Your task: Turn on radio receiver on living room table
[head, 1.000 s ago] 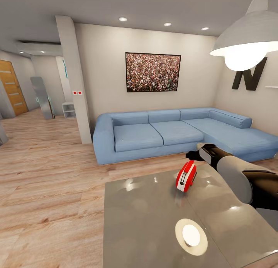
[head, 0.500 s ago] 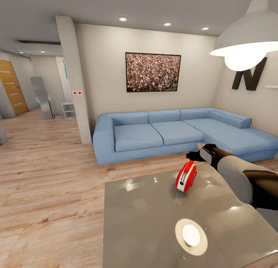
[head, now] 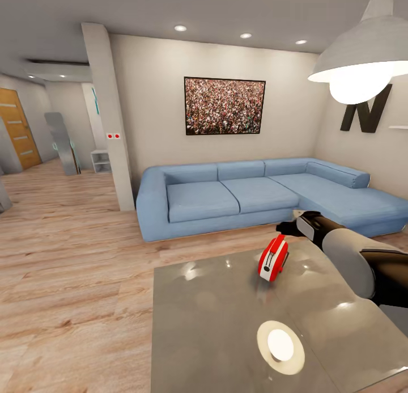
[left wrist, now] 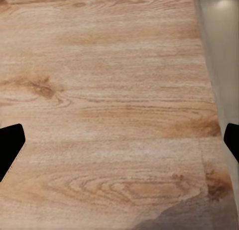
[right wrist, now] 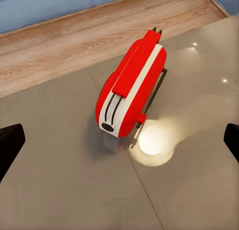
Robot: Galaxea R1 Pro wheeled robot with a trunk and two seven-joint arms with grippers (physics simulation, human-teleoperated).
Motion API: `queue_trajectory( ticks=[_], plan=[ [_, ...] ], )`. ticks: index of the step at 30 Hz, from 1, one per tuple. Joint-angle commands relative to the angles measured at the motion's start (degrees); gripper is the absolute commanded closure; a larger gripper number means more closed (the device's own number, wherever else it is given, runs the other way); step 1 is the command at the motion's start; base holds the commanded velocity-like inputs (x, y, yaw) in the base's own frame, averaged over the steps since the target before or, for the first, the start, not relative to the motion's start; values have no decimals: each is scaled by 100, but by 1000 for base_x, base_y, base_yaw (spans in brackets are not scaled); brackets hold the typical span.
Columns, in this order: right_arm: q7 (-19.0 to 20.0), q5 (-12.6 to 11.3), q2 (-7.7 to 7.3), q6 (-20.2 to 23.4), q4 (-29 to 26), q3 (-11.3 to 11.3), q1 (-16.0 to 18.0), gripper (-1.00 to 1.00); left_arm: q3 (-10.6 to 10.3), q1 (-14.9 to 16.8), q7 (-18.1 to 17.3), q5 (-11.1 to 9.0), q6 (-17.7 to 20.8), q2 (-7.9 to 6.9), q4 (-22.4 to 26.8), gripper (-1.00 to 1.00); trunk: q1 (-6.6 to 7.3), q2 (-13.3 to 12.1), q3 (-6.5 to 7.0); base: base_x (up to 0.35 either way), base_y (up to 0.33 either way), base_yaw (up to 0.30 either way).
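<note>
The right gripper (head: pixel 286 227), fingers spread wide, is hovering just beyond and above the radio receiver (head: pixel 272 259), which is standing on edge on the glossy grey table (head: pixel 215 325), its long axis running lengthwise away from the gripper.

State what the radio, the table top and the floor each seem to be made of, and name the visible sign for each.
Radio: probably glossy red plastic with a white band; smooth, rounded, even colour.
Table top: glass or polished grey stone, hard to tell which; it mirrors the lamp as a bright disc.
Floor: light wood planks or wood-look laminate; grain, knots and board seams show.
</note>
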State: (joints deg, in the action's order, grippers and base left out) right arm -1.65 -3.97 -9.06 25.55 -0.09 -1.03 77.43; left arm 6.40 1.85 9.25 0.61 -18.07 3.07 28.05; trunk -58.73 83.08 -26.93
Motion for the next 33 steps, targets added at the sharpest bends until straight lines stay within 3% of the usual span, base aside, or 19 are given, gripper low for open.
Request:
queue_trajectory(
  ticks=[1,33],
  plan=[
    [0,-1,0,-1,3,1,0,-100,0,0,-1,0,-1,-5,5,-100,0,0,0,0,0,0],
    [13,-2,18,-4,14,-8,0,-100,19,0,28,1,-3,-52,26,-100,0,0,0,0,0,0]
  ],
)
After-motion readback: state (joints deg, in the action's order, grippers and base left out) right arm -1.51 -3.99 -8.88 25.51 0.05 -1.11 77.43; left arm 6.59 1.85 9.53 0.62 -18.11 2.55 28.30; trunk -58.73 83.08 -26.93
